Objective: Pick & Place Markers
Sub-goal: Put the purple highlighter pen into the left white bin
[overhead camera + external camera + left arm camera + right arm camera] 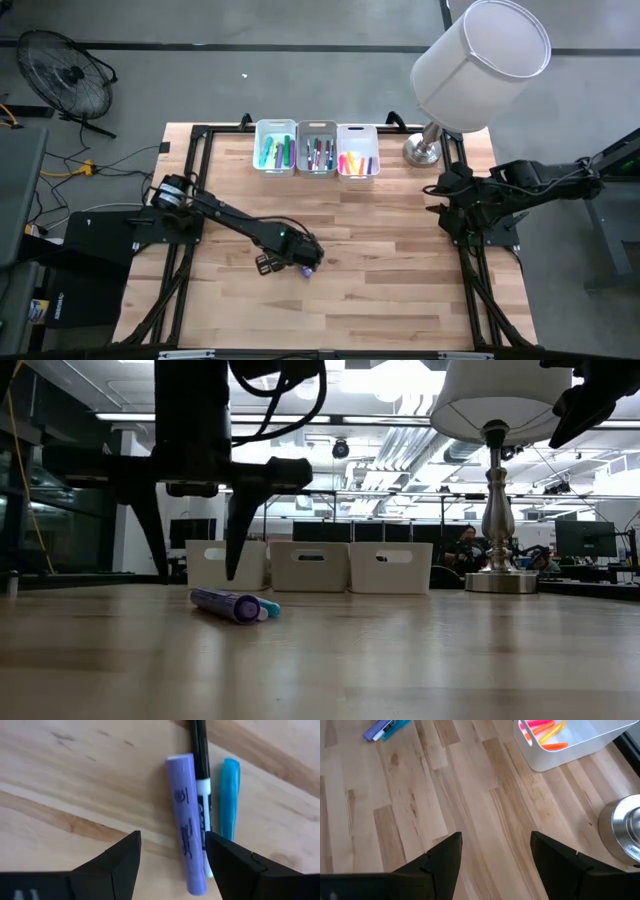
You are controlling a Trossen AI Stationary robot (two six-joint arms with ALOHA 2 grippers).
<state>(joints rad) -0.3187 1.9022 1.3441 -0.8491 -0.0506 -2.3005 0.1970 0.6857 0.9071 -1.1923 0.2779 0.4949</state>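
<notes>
Markers (187,825) lie loose on the surface directly beneath the left pincer (172,857): a purple one between its spread fingers, a dark-barrelled one touching it, a teal one (230,795) just beyond. That pincer stands partly open and holds nothing, so the step in hand appears to be the pick. The next move calls for descending and closing on one marker alone, which looks awkward given the contact. The right pincer (495,862) waits open and empty, well apart. The dark marker's far end is cut off; bin (275,165) contents are hard to count.
</notes>
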